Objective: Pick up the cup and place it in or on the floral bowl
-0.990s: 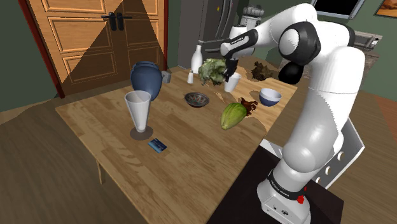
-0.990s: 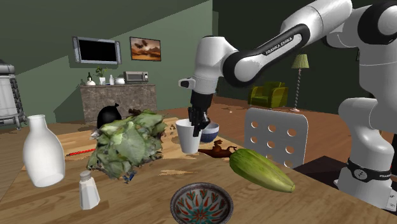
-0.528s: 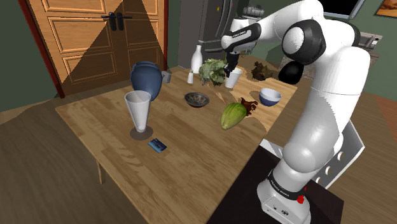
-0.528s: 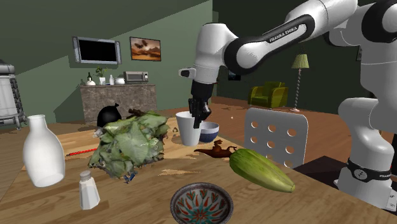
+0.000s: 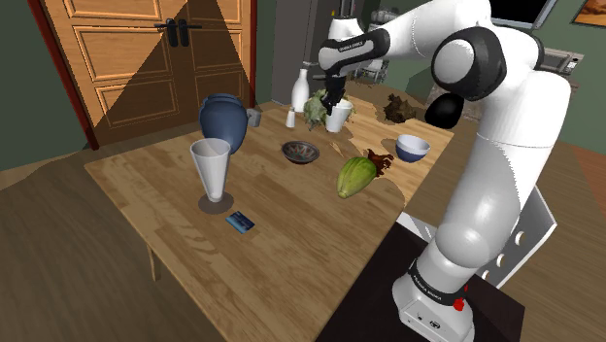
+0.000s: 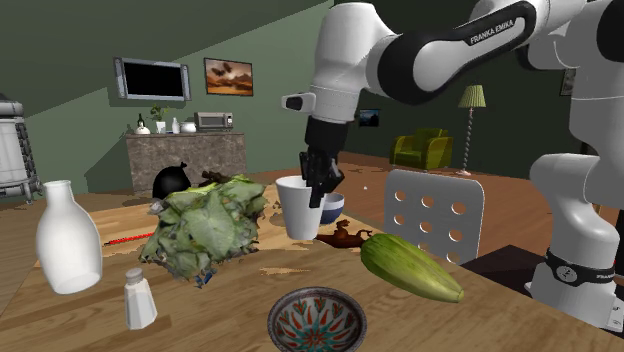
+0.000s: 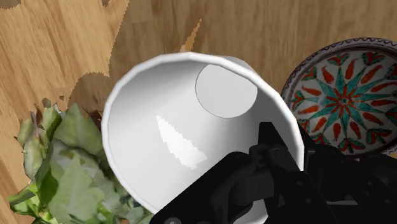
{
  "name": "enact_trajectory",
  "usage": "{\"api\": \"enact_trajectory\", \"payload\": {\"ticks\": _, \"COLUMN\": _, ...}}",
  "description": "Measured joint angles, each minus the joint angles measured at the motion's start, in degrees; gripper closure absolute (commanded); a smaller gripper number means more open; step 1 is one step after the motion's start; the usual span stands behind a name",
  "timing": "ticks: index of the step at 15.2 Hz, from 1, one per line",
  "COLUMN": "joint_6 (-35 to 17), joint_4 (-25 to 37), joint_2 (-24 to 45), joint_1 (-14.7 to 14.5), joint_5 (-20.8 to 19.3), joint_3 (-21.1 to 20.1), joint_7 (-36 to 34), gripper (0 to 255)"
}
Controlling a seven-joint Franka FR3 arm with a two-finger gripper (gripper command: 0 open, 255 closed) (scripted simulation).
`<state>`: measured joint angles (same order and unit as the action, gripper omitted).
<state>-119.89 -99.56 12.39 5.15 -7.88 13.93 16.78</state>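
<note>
Nearest in the second exterior view, the floral bowl (image 6: 315, 322) sits on the surface (image 6: 240, 290), with lettuce (image 6: 205, 225) just beyond. Behind them, your end effector (image 6: 318, 188) is clamped on the rim of the white cup (image 6: 298, 210). The cup appears to hang above the surface, beside the lettuce and short of the bowl. Your risk: a pinch on one wall may let the cup swing or slip in transit, and a low pass could clip the lettuce or the bowl's rim.
</note>
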Motion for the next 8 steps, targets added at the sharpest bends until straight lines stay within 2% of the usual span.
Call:
{"api": "enact_trajectory", "payload": {"ticks": 5, "joint_6": 2.4, "joint_4": 1.0, "joint_2": -0.3, "joint_1": -4.0, "joint_5": -1.4, "joint_3": -2.2, "joint_7": -6.4, "gripper": 255}}
{"api": "enact_trajectory", "payload": {"ticks": 8, "joint_6": 4.6, "joint_4": 4.1, "joint_2": 1.2, "joint_1": -6.1, "joint_5": -1.7, "joint_3": -3.4, "joint_7": -9.6, "gripper": 255}}
